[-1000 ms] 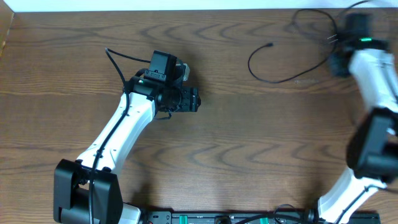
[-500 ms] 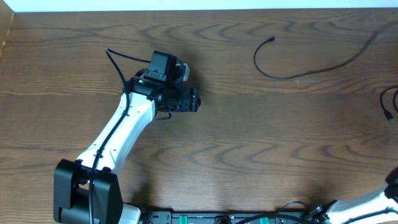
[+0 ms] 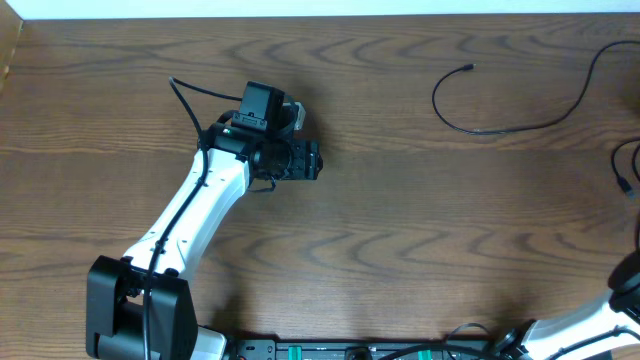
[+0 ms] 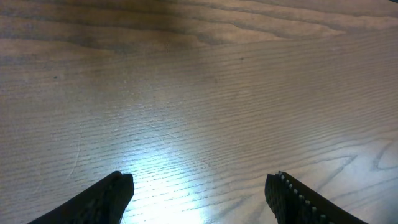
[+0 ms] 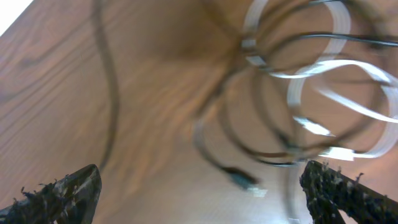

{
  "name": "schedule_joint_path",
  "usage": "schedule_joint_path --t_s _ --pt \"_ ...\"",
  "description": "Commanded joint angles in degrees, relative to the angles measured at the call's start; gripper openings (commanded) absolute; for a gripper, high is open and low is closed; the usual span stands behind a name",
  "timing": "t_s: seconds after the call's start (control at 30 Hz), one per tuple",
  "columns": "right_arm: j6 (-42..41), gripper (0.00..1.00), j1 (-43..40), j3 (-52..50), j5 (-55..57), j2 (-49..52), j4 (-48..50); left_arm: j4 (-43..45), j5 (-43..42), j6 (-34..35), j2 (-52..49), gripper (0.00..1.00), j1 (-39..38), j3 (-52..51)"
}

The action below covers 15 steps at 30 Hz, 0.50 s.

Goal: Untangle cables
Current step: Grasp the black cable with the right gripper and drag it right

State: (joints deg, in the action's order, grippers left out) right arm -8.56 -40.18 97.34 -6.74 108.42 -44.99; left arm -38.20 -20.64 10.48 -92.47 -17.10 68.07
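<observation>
A thin black cable (image 3: 500,128) lies at the table's far right, its plug end (image 3: 470,68) pointing right and its other end running off the right edge. The blurred right wrist view shows looped black cable (image 5: 249,146) tangled with flat white cable (image 5: 323,67), plus one black strand (image 5: 107,93) apart on the left. My right gripper (image 5: 199,186) is open above a small plug (image 5: 241,179), holding nothing. Far off at centre left, my left gripper (image 3: 312,160) (image 4: 202,183) is open over bare wood.
A bit of cable (image 3: 626,172) shows at the right edge of the overhead view. Only part of the right arm (image 3: 630,285) shows at the lower right corner. The table's far edge (image 3: 300,14) runs along the top.
The right arm left the top right corner and now shows at the lower right. Its gripper has opened. The black cable's plug end slid to the right. The left arm stayed still.
</observation>
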Motion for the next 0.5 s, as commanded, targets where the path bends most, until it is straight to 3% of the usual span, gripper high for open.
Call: schedule_joint_path --t_s 0.0,0.23,0.37,0.47 --pt "1.5 0.99 7.5 -0.9 -1.3 0.6 -0.5 -0.2 0.3 -0.4 0.5 0.74 -0.1 0.4" --pt "1.2 0.99 21.0 -4.4 2.8 2.3 1.9 -0.2 0.3 -0.4 0.5 0.73 -0.1 0.4" --pt "-18.8 0.99 25.9 -5.2 3.2 4.7 5.4 -0.2 0.3 -0.4 0.5 0.73 -0.1 0.4" --pt "-40.5 0.99 28.5 -5.3 7.7 6.6 3.9 -0.5 0.3 -0.4 0.5 0.73 -0.1 0.4"
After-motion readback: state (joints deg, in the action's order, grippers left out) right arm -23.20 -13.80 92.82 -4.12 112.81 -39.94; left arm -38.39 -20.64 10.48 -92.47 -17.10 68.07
